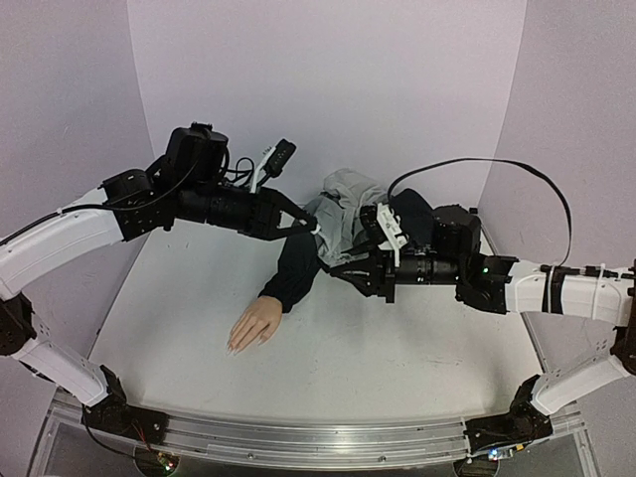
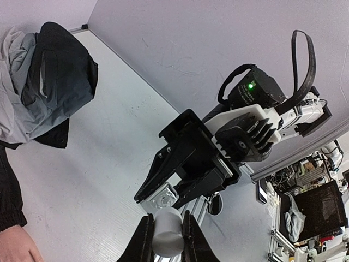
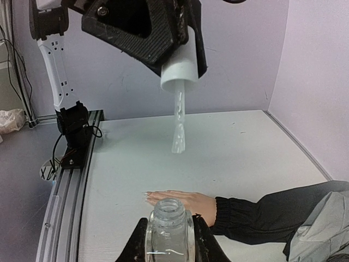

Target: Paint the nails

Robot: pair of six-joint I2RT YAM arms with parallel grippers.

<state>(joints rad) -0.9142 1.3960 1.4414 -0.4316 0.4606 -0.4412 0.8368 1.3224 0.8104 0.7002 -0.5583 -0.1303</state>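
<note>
Nails [image 3: 150, 194] lie at the near-left tips of the mannequin hand [image 1: 256, 325], which rests palm down on the table [image 1: 397, 368], left of centre, fingers pointing toward the near left edge. They look pale and bare, with a faint gloss at most. They are too small to tell whether any carries a coat, and I see no colour on them.

Just right of and above the hand, the left gripper [image 1: 311, 228] is clamped on the white cap [image 3: 180, 65]. The cap's brush [image 3: 178, 128] hangs down in the air, well above the fingers and touching nothing.

Further right, the right gripper [image 3: 169, 233] is closed around the clear glass bottle [image 3: 170, 221], held upright with its mouth open and up in the air below the brush. The dark sleeve [image 1: 296, 270] runs back toward a heap of grey cloth [image 1: 348, 199] at the far side.

By my reading, opening is done: cap off, brush drawn out. The painting itself is all left, since the brush has yet to come down to the first fingertip.
</note>
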